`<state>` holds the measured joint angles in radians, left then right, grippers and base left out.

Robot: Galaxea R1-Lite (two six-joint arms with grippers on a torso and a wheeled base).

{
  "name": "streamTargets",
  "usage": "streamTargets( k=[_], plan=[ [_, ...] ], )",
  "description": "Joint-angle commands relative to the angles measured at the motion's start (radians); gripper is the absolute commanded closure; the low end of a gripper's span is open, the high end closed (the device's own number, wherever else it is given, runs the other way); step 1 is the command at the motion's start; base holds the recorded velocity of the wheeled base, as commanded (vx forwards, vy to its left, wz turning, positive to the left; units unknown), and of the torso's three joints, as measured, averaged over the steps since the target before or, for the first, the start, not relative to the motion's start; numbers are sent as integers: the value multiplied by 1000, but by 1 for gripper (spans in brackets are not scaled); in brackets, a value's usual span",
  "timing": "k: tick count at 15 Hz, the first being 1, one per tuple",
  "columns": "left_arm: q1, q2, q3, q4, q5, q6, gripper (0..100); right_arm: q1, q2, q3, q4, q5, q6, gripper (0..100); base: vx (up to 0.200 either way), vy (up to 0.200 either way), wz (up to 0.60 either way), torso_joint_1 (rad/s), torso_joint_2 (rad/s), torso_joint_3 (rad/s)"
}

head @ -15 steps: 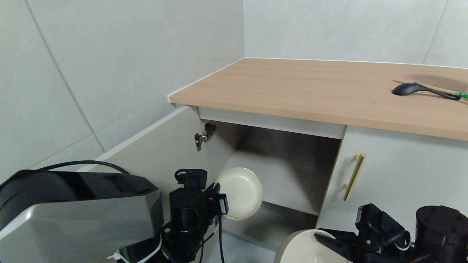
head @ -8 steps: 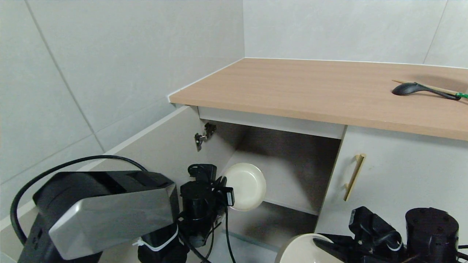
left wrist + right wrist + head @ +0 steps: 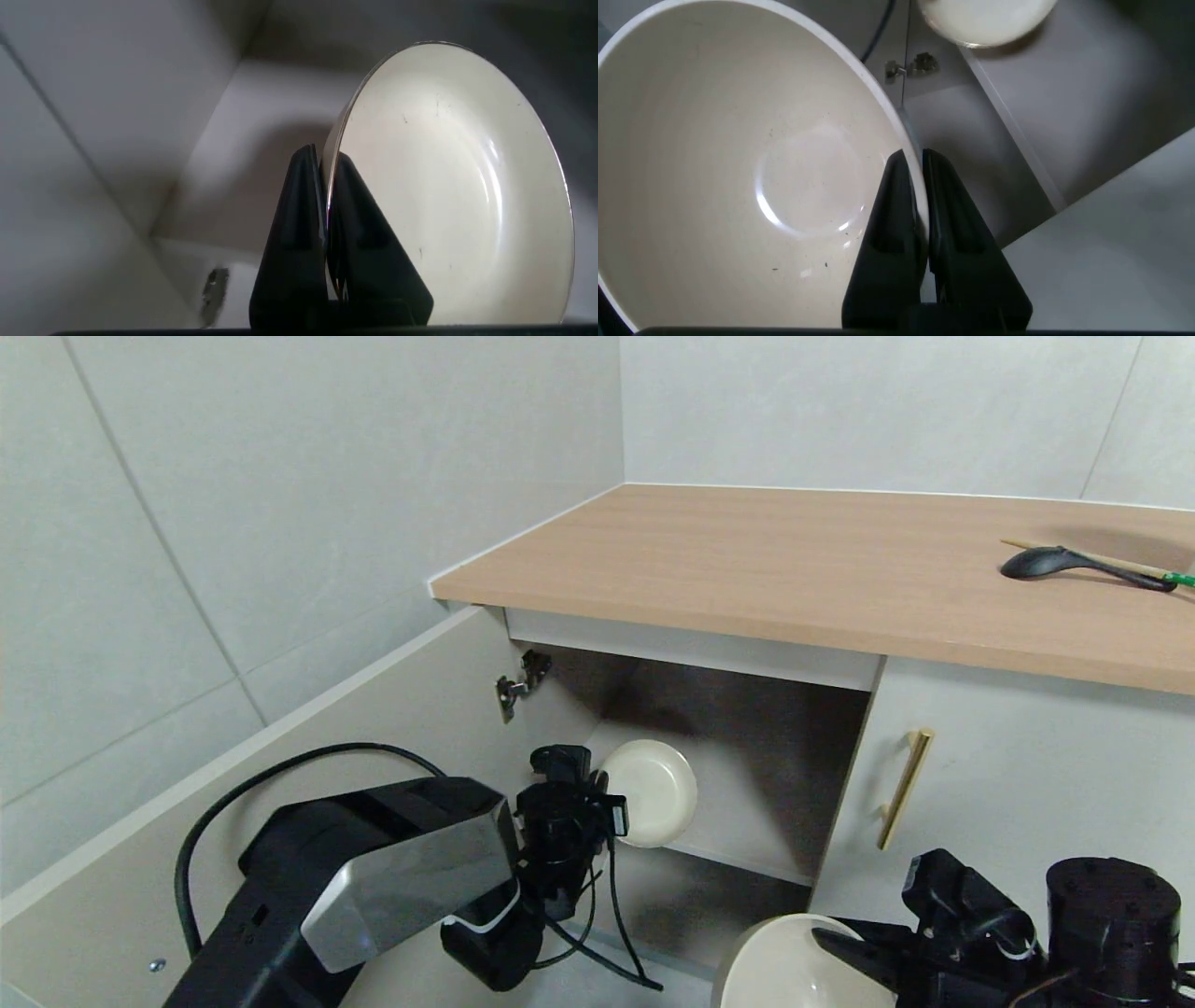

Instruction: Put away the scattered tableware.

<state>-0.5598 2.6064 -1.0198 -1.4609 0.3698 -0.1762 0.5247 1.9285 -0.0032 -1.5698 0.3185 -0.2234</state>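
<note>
Our left gripper (image 3: pixel 614 821), clenched on the plate (image 3: pixel 653 791) by its rim, has carried it deeper into the open cabinet (image 3: pixel 747 719), over the shelf (image 3: pixel 742 826). Setting it down looks next. Our right gripper (image 3: pixel 845 952) grasps the bowl (image 3: pixel 780 971) outside.

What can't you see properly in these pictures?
- Head view: the bowl is cut off by the bottom edge, and the right pincer covers part of it.
- Head view: the thin stick behind the black spoon runs off the right edge.
- Left wrist view: the left pincer hides part of the plate rim.
</note>
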Motion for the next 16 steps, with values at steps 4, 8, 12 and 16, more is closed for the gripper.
streamTargets(
  k=[4,8,12,16],
  plan=[
    [8,11,-71,60,-38,-42,100,0,14,0,-1,1,-1,100,0,0,0,0,0,0],
    [4,-5,-166,212,-43,-123,100,0,27,0,-1,1,-1,100,0,0,0,0,0,0],
    [4,23,-270,310,-45,-147,100,1,43,0,-1,1,-2,100,0,0,0,0,0,0],
    [1,87,-267,335,-58,-54,100,0,44,0,-1,1,-1,100,0,0,0,0,0,0]
  ],
)
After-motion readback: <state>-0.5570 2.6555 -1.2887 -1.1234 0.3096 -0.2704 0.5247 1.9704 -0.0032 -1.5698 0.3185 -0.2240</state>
